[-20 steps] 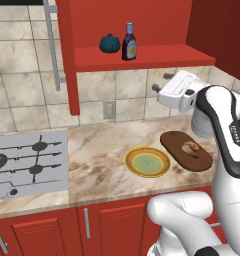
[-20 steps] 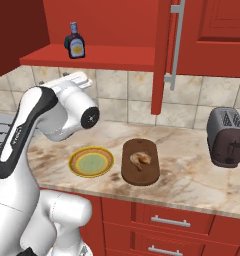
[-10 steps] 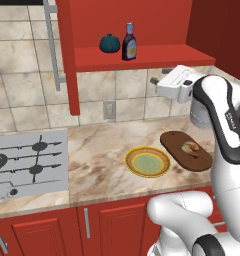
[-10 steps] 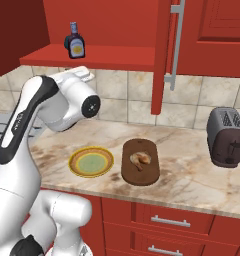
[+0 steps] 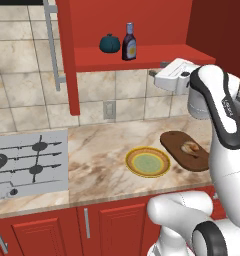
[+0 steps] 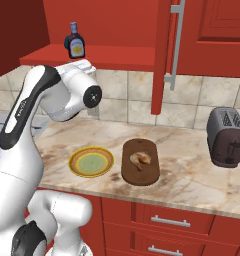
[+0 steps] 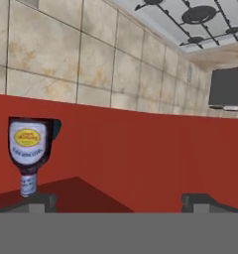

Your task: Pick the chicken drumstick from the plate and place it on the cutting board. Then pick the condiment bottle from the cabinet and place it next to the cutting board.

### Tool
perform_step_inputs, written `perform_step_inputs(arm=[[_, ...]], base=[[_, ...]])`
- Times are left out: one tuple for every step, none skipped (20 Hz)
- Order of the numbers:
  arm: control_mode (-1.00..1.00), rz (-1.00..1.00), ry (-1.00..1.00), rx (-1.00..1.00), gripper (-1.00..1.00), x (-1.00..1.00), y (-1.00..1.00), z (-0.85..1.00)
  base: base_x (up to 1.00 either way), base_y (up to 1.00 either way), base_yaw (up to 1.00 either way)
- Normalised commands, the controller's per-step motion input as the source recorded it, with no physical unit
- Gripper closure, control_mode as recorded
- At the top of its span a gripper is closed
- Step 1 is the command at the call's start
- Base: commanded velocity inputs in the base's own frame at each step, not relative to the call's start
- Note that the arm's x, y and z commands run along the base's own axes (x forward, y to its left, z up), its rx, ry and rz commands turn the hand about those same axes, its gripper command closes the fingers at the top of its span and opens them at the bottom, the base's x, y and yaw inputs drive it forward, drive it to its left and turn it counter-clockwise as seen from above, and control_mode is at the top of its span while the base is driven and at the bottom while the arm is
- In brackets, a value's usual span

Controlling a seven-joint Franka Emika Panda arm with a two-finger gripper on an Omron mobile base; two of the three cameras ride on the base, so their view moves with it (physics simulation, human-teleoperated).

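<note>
Golden-brown and small, the chicken drumstick is lying on the cutting board in the left base view, so the first half of the task is looking finished; the plate is sitting bare just beside the board on the worktop; the condiment bottle is standing upright on the open shelf of the cabinet, next to a teal pumpkin-shaped object; the pincer is hanging near the shelf's front edge, to the right of the bottle and apart from it.

From the right base view the drumstick is resting near the middle of the board and the plate is carrying nothing; the bottle is sitting untouched on the shelf, above the arm's wrist; a toaster is standing well apart on the right.

Through the hand view, rolled upside down, the bottle is appearing off to one side of the red shelf rather than between the fingertips; the jaws are standing wide apart and gripping nothing; I judge the second half as only beginning: lining up, grasping, carrying the bottle down beside the board are all left.
</note>
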Motion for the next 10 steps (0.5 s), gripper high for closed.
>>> perform_step_inputs(arm=[[-1.00,-0.01,0.00,0.00,-1.00,0.18,0.00,0.15],[-1.00,-0.01,0.00,0.00,-1.00,0.18,0.00,0.16],[-1.00,-0.01,0.00,0.00,-1.00,0.16,0.00,0.17],[-1.00,-0.01,0.00,0.00,-1.00,0.13,0.00,0.19],[-1.00,-0.01,0.00,0.00,-1.00,0.11,0.00,0.20],[-1.00,-0.01,0.00,0.00,-1.00,0.10,0.00,0.22],[-1.00,-0.01,0.00,0.00,-1.00,0.09,0.00,0.22],[-1.00,-0.01,0.00,0.00,-1.00,0.08,0.00,0.22],[-1.00,-0.01,0.00,0.00,-1.00,0.08,0.00,0.23],[-1.00,-0.01,0.00,0.00,-1.00,0.08,0.00,0.22]], base=[[0.00,0.00,0.00],[0.00,0.00,0.00],[0.00,0.00,0.00],[0.00,0.00,0.00],[0.00,0.00,0.00],[0.00,0.00,0.00],[0.00,0.00,0.00],[0.00,0.00,0.00],[0.00,0.00,0.00],[0.00,0.00,0.00]])
